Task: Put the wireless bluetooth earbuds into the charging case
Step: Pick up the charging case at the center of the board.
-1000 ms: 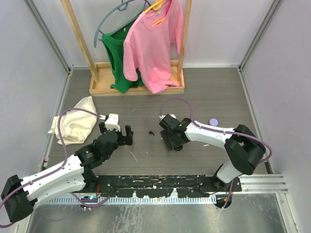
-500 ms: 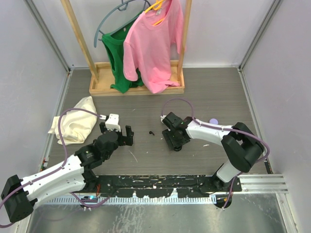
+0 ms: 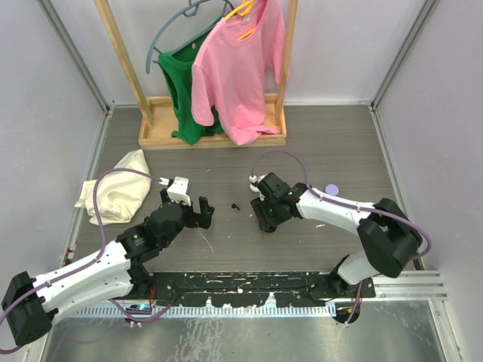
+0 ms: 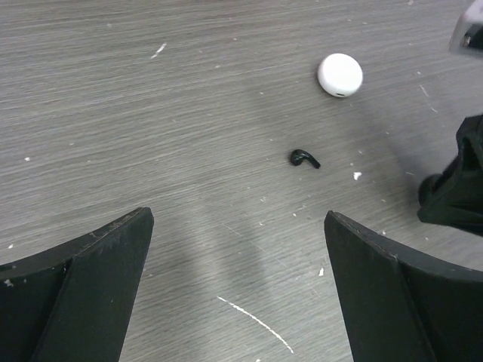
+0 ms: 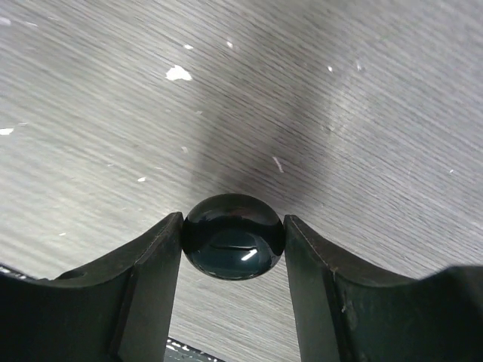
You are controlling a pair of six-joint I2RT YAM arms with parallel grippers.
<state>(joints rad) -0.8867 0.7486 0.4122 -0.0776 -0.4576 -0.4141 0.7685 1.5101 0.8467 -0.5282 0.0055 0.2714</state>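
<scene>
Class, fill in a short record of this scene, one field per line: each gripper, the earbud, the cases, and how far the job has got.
Left gripper: open, empty, over the table
Right gripper: closed on the black case, fingers touching both sides
Black earbud: loose on the table, ahead of the left gripper
White case: on the table, beyond the earbud
Progress: black earbud not yet in any case

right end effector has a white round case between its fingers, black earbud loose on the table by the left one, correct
Wrong colour: the right wrist view shows the round case between the right end effector's fingers is glossy black. The black earbud on the table is right.
</scene>
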